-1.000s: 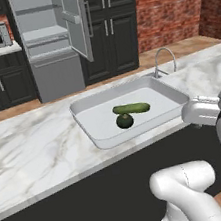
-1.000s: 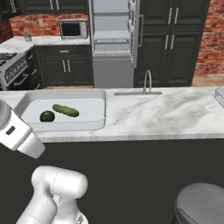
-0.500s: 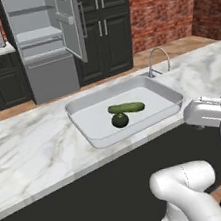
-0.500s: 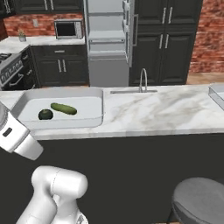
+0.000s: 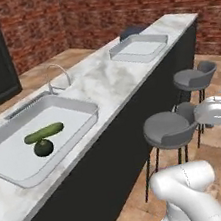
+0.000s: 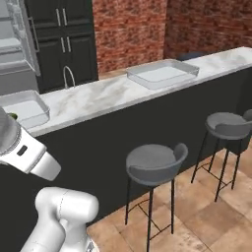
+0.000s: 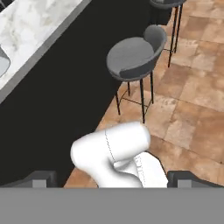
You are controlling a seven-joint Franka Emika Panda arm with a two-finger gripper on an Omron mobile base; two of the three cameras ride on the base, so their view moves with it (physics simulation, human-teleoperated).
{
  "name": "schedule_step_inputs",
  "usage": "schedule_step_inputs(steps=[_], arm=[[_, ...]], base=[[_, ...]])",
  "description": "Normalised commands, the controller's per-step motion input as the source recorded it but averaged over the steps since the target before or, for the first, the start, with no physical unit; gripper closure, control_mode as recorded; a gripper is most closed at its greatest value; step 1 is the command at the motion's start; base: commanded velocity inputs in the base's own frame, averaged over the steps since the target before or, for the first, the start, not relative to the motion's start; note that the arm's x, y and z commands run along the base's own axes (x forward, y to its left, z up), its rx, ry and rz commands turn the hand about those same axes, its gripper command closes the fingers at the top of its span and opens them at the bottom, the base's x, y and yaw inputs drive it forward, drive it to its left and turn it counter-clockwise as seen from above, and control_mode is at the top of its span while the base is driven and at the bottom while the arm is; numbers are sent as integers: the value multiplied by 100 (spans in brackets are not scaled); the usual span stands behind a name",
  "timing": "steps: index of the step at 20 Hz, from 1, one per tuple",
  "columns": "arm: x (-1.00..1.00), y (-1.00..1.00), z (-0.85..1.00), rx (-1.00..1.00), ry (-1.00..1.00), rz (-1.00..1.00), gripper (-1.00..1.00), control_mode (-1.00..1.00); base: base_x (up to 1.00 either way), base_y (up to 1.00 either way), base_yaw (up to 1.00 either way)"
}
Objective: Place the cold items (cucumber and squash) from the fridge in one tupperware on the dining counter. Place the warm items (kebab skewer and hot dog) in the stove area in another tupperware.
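1. Your gripper (image 7: 112,177) stands wide apart with nothing between its dark tips; in the hand view it looks down past the robot's own body at the tiled floor, well away from the dining counter (image 5: 102,78)

2. Nearest the hand, beside the counter's dark front, stands a grey stool (image 7: 131,54); a second stool (image 6: 230,125) stands further along the same face

3. Take the counter as your landmark. Near its sink end sits the first tupperware (image 5: 86,117), and inside it lie the cucumber (image 5: 44,132) and the squash (image 5: 43,148), touching or very nearly so. I judge the cold half of the task finished

4. Behind that tupperware, on the counter's far edge, rises the tap (image 5: 56,76)

5. Further along the counter, towards the brick wall, rests the second tupperware (image 5: 139,46), with nothing to be seen in it. That one should take the warm items

6. The step in hand, as I read it, is the trip for the kebab skewer and hot dog; neither can be made out from here, nor the stove

7. Beyond the counter, the fridge (image 6: 15,39) stands with its door open

8. Your next move calls for driving the base round to the stove area, then lowering the wide-spread hand over one warm item, closing only once it sits squarely between the tips
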Motion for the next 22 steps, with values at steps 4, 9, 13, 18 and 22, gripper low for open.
schedule_step_inputs(steps=[4,9,13,18,22], arm=[[0,0,0,0,0,0,-100,100],[0,0,0,0,0,0,-100,100],[0,0,0,0,0,0,-100,100],[0,0,0,0,0,0,-100,100],[0,0,0,0,0,0,-100,100]], base=[[-16,-39,-100],[0,-79,-78],[4,-99,-37],[45,-94,-3],[88,-73,3]])
